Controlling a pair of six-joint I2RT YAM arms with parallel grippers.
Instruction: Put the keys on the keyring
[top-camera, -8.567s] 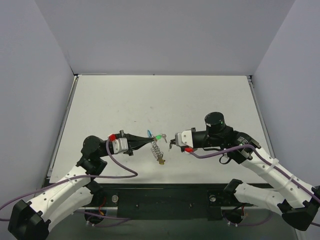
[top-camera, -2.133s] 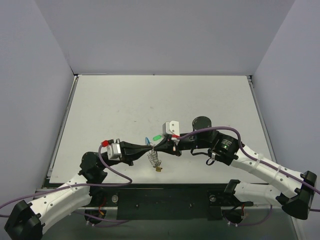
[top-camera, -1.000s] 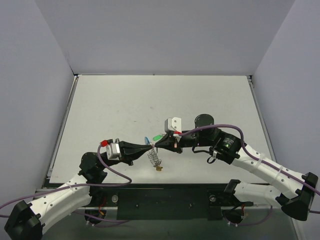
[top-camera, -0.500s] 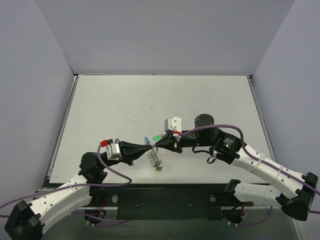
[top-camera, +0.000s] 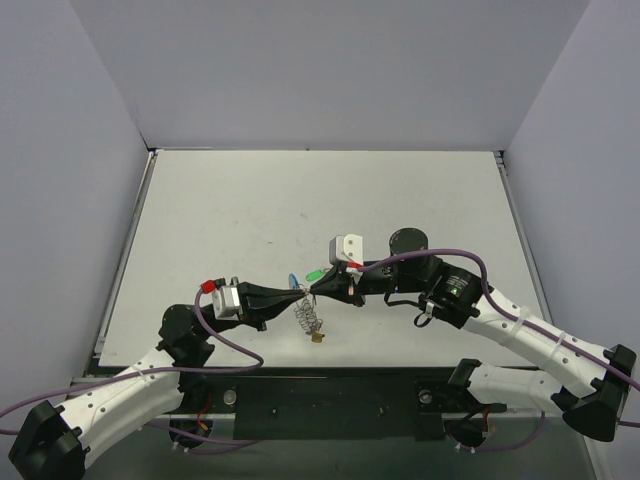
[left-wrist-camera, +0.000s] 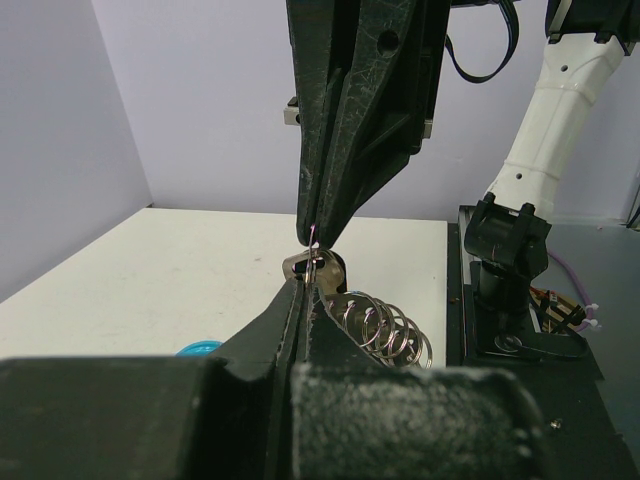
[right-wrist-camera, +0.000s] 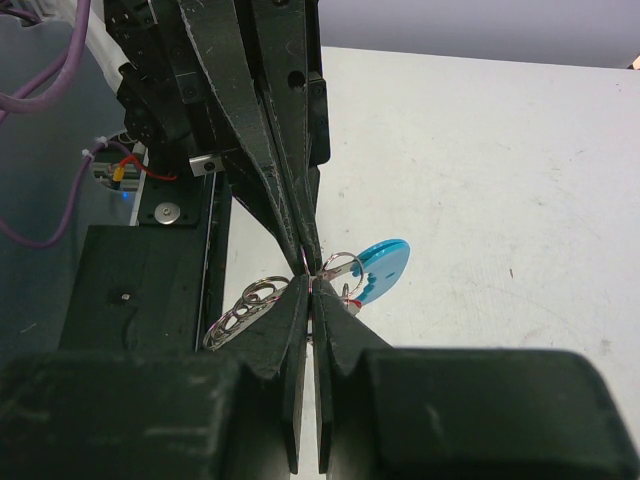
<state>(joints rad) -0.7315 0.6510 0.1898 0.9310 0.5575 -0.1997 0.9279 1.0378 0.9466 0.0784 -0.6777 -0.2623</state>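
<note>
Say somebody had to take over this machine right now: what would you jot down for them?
Left hand: shut on the keyring, its coil dangling below.
Right hand: shut, tip to tip with the left, pinching thin wire there.
Green tag sits at that meeting point, blue tag beside it.
Done: no key clearly threaded on yet.
Left: threading the keys on.

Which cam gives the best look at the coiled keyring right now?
Left wrist: the keyring shows large, with its coils individually visible. Right wrist catches only a few loops, partly hidden; top external shows just a tiny silvery tangle.
</note>
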